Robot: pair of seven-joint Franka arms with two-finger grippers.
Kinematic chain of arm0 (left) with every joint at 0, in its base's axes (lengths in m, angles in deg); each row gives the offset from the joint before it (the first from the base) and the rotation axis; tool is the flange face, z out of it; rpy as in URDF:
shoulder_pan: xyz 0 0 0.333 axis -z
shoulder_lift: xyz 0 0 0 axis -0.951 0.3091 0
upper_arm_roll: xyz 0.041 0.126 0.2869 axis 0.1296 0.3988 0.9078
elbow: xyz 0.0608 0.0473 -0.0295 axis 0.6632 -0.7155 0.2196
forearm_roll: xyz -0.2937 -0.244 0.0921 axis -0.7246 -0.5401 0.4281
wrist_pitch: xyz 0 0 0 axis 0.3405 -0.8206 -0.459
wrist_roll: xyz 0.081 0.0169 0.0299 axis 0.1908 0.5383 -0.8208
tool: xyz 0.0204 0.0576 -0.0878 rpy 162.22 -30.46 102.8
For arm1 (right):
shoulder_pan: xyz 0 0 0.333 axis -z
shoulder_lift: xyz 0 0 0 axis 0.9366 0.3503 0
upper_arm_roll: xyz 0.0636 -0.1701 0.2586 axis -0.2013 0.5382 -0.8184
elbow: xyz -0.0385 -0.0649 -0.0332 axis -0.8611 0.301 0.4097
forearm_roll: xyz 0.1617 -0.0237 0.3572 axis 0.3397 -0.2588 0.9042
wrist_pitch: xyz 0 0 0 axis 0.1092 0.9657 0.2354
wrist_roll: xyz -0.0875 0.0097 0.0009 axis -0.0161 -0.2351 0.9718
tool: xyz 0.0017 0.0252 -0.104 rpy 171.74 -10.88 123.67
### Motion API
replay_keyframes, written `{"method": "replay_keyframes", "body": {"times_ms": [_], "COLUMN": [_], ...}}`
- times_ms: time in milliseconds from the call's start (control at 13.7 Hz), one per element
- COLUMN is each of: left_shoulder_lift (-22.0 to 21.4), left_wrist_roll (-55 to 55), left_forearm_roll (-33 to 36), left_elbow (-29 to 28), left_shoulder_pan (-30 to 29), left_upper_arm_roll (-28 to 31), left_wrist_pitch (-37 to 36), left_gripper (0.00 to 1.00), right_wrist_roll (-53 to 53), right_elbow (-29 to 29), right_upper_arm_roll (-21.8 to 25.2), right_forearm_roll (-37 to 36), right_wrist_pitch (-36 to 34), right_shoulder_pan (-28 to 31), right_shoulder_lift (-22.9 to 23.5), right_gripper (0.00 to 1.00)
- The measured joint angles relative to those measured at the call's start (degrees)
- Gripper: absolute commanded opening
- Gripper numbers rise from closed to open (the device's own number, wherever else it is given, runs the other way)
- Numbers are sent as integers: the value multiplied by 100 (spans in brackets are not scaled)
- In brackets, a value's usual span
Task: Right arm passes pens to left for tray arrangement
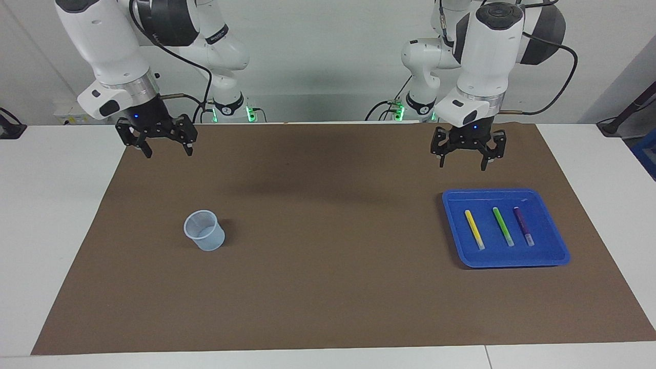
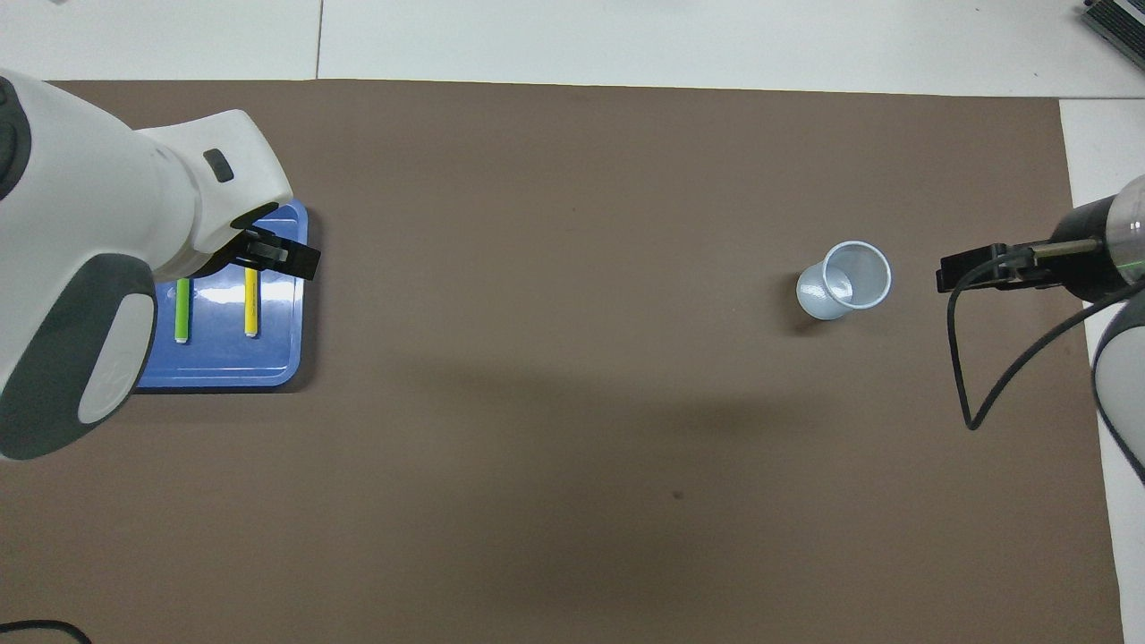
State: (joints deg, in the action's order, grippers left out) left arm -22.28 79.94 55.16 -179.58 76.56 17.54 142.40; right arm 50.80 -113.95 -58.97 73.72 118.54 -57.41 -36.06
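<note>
Left pincer [image 1: 463,155] is mine: fingers spread wide, nothing in them, hanging high by the tray's inner edge. All three pens are already in that tray, flat, side by side, apart from each other: yellow pen [image 1: 474,229], green pen [image 1: 503,226], purple pen [image 1: 524,226]. Yellow is the one toward the right arm's end, purple the one toward my end.

Key relation: the pens lie about as far from the robots as my pincer, off to its outer side, and each long axis runs roughly near-to-far, white caps at the farther ends. To take one I'd go sideways and down, with my fingers closing across that axis.

I'm by far the nearer arm. Right pincer [image 1: 163,140] waits at its own end of the desk, also wide open and empty, up above the mat edge, with the translucent cup [image 1: 204,230] on the mat at that end.

My read: no pen is left to pass, so the arranging looks done.
</note>
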Motion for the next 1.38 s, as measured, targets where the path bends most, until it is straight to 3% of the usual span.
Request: {"method": "replay_keyframes", "body": {"times_ms": [437, 1384], "left_shoulder_lift": [-11, -18], "left_wrist_roll": [1, 16], "left_forearm_roll": [0, 0], "left_elbow": [-10, -72], "left_shoulder_pan": [112, -238], "left_upper_arm_roll": [230, 341], "left_wrist_pitch": [-2, 102], "left_gripper": [100, 100], "right_wrist_roll": [0, 0], "right_elbow": [0, 0], "right_upper_arm_roll": [0, 0], "right_forearm_roll": [0, 0], "right_wrist_pitch": [0, 0], "right_shoulder_pan": [0, 0], "right_shoulder_lift": [0, 0], "right_gripper": [100, 100]}}
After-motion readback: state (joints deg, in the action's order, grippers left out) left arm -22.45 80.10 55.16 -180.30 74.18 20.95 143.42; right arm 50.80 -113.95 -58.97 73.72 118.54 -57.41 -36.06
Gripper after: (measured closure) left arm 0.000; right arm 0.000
